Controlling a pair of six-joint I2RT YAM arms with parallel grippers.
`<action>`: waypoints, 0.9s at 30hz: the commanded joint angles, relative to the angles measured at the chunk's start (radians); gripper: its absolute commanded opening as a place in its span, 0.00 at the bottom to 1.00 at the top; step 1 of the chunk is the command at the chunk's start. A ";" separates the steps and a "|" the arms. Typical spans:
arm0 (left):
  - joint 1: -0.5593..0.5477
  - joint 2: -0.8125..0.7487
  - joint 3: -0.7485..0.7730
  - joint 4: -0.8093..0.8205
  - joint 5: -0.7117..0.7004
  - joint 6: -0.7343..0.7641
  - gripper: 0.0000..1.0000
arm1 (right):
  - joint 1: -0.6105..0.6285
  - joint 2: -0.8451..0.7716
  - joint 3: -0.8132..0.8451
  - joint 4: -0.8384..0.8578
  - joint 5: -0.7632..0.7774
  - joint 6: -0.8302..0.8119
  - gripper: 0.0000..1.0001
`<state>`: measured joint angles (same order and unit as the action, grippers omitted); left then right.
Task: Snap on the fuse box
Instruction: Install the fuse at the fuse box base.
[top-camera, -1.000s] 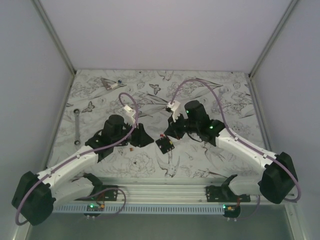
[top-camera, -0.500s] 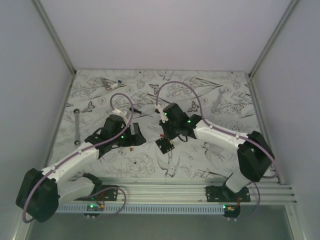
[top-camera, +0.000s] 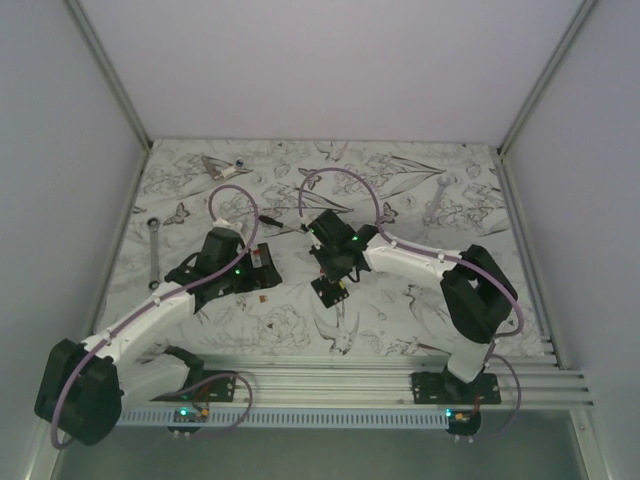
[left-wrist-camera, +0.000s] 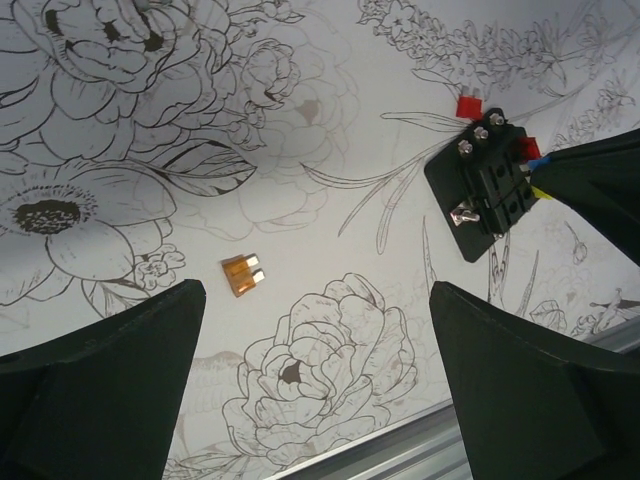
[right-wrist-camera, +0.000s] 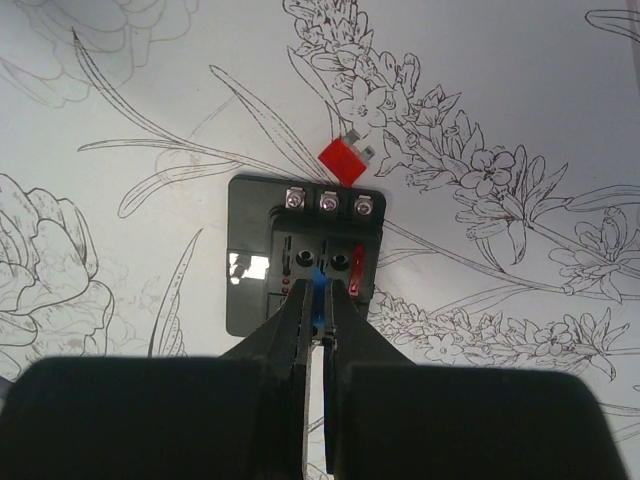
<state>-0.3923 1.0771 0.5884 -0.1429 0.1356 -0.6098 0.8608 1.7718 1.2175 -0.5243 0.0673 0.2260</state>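
The fuse box (top-camera: 327, 293) is a small black block lying on the flower-printed mat, with three screws along one edge and a red fuse (right-wrist-camera: 357, 275) seated in a slot. In the right wrist view the fuse box (right-wrist-camera: 250, 300) lies just beyond my right gripper (right-wrist-camera: 318, 315), which is shut on a blue fuse (right-wrist-camera: 318, 298) with its tip over the box's middle slots. My left gripper (left-wrist-camera: 320, 390) stands open and empty over the mat, left of the fuse box (left-wrist-camera: 478, 205).
A loose orange fuse (left-wrist-camera: 243, 273) lies ahead of the left gripper. A loose red fuse (right-wrist-camera: 343, 158) touches the box's far edge. A wrench (top-camera: 154, 255) lies at the mat's left side. An aluminium rail (top-camera: 330, 380) runs along the front.
My left gripper has opened wide and pulled back to the left. The right arm has swung left and down, bringing the blue fuse over the fuse box.
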 joint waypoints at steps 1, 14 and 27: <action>0.010 -0.013 0.022 -0.053 -0.036 0.003 1.00 | 0.010 0.019 0.043 -0.029 0.037 0.024 0.00; 0.010 -0.003 0.028 -0.054 -0.036 -0.003 1.00 | 0.032 0.039 0.036 0.003 0.098 0.072 0.00; 0.011 -0.003 0.027 -0.055 -0.034 -0.008 1.00 | 0.038 0.055 0.020 0.034 0.130 0.095 0.00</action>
<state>-0.3897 1.0767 0.5922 -0.1623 0.1101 -0.6109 0.8879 1.8042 1.2327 -0.5186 0.1726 0.3004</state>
